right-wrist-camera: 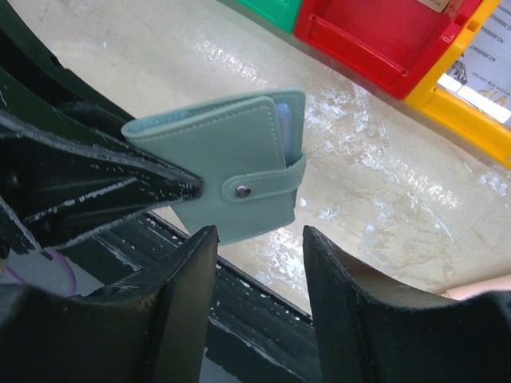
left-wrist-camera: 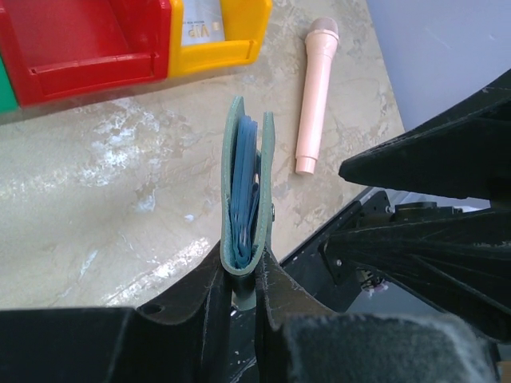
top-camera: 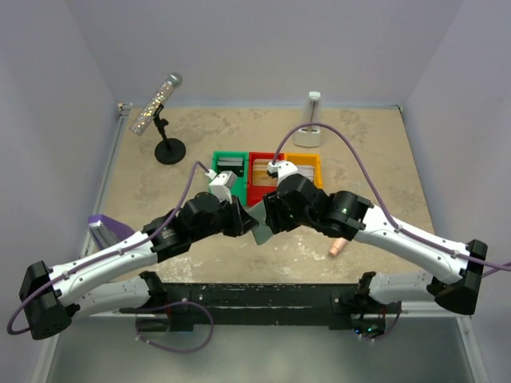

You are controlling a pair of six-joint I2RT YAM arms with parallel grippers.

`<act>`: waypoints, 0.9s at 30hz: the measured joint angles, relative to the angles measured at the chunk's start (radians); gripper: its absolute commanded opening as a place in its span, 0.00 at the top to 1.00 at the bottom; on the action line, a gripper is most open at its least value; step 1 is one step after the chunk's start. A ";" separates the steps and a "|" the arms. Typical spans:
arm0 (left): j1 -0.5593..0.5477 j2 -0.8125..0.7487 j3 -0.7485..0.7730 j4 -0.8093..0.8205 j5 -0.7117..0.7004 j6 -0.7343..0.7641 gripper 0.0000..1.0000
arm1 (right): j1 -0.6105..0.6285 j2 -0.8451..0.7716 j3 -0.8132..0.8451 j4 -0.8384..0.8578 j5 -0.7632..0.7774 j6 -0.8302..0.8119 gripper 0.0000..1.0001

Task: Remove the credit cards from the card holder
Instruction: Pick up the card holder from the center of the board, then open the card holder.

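The card holder is a pale blue-green wallet held in the air, folded, its tab snapped closed. My left gripper is shut on its spine end, seen edge-on in the left wrist view. Blue edges of the credit cards show between the two panels, and one corner peeks out. My right gripper is open just to the right of the holder, not touching it. From above, both grippers meet at the holder over the table's near middle.
Green, red and yellow bins stand in a row behind the grippers; a printed card lies in the yellow one. A pink microphone lies to the right. A glittery microphone on a stand is at the back left.
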 measured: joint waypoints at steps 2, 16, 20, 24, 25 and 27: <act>-0.006 0.003 0.004 -0.002 0.002 -0.011 1.00 | 0.000 0.020 0.014 -0.001 0.000 0.000 0.49; -0.014 0.006 0.045 -0.035 -0.010 -0.042 1.00 | 0.018 0.144 0.086 -0.036 0.032 0.003 0.50; -0.012 0.008 0.055 -0.055 -0.019 -0.055 1.00 | 0.024 0.192 0.136 -0.077 0.057 0.003 0.51; -0.012 0.016 0.055 -0.060 -0.019 -0.071 1.00 | 0.031 0.208 0.147 -0.093 0.078 0.003 0.53; -0.012 0.019 0.056 -0.060 -0.018 -0.078 1.00 | 0.033 0.215 0.155 -0.102 0.084 0.003 0.54; -0.012 0.025 0.057 -0.061 -0.017 -0.092 1.00 | 0.038 0.228 0.167 -0.116 0.096 0.003 0.55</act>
